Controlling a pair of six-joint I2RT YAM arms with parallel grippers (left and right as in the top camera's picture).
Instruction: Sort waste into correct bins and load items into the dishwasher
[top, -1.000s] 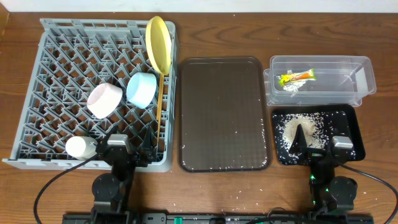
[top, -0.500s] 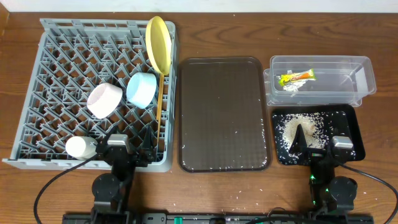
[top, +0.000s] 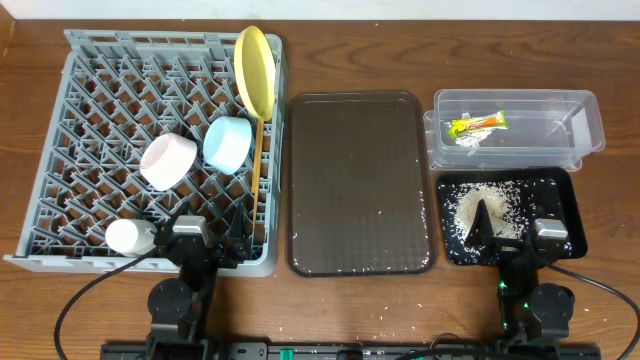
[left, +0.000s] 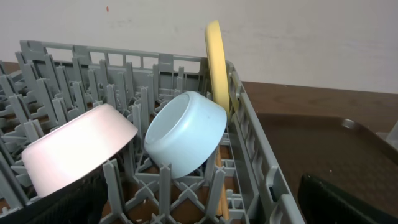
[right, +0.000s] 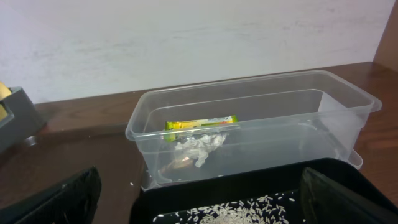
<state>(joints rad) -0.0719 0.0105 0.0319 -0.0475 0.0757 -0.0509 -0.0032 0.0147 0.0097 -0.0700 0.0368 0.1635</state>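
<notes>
- Grippers seen from overhead: left gripper (top: 207, 236) hangs over the dish rack (top: 60, 120) at its near rim, and right gripper (top: 514, 230) hangs over the black tray (top: 573, 190) of rice crumbs (top: 470, 205). Both are spread wide and empty.
- Left wrist view: fingers (left: 56, 202) sit far apart, touching nothing. White-pink bowl (left: 74, 152), light blue bowl (left: 186, 140) and yellow plate (left: 217, 62) sit in the dish rack.
- Right wrist view: fingers are wide apart. Snack wrapper (right: 202, 123) and crumpled paper (right: 199, 146) lie in the clear tub (right: 348, 99).

Brightly and evenly lit from above, with only faint, soft shadows. Glints on the clear plastic tub (right: 267, 149) just ahead of the right gripper (right: 200, 202); pale sheen on the dark brown serving tray (top: 360, 180) to its left. Crisp overhead; in both wrist views, dark and blurred at the close fingers (right: 59, 199), sharper farther ahead.
</notes>
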